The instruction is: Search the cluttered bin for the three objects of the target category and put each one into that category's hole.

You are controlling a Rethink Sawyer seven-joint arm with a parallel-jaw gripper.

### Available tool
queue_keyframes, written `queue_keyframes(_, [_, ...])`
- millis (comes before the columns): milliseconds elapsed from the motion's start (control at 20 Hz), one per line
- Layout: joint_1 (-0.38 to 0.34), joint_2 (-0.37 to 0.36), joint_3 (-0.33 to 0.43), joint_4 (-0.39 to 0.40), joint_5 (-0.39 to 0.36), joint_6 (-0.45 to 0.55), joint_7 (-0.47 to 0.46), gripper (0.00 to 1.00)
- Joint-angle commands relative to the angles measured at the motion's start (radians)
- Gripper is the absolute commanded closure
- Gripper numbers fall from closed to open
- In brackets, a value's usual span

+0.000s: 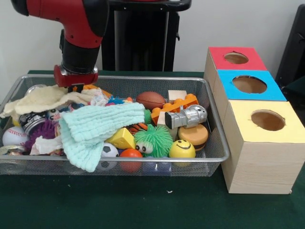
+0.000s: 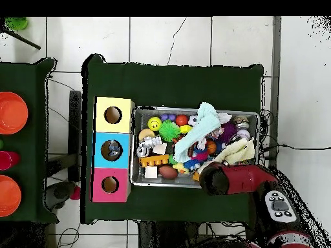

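Observation:
The silver wire-mesh bin (image 1: 143,79) stands on the green table, full of toys and cloths; it also shows in the overhead view (image 2: 134,148). My gripper (image 1: 75,86) reaches down into its far left corner, its tip hidden among the clutter. In the overhead view the red arm (image 2: 226,179) covers it. No clear plastic bottle shows in the bin. The blue-faced box's round hole (image 1: 249,84) is to the right of the bin, between the red and yellow boxes, and also shows in the overhead view (image 2: 112,150).
A mint cloth (image 1: 95,126) and a cream cloth (image 1: 43,99) cover the bin's left half. A brown football (image 1: 151,100), a silver toy robot, a green fuzzy ball (image 1: 152,140) and a smiley ball (image 1: 182,149) lie on the right. Red box (image 1: 237,58), yellow box (image 1: 268,120).

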Motion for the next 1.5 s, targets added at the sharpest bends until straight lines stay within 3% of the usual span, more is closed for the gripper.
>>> queue_keyframes(50, [-0.103, 0.014, 0.203, 0.045, 0.038, -0.015, -0.006, 1.00])
queue_keyframes(200, [-0.153, -0.063, 0.273, 0.123, 0.118, 0.030, 0.022, 1.00])
queue_keyframes(400, [-0.275, -0.134, 0.427, 0.241, 0.246, 0.073, 0.035, 1.00])
queue_keyframes(550, [-0.387, -0.132, 0.562, 0.319, 0.345, 0.061, 0.067, 1.00])
queue_keyframes(700, [-0.449, -0.114, 0.645, 0.364, 0.401, 0.027, 0.093, 1.00])
queue_keyframes(850, [-0.474, -0.085, 0.680, 0.375, 0.420, -0.006, 0.104, 1.00])
queue_keyframes(1500, [-0.398, -0.158, 0.642, 0.401, 0.501, -0.014, 0.198, 1.00])
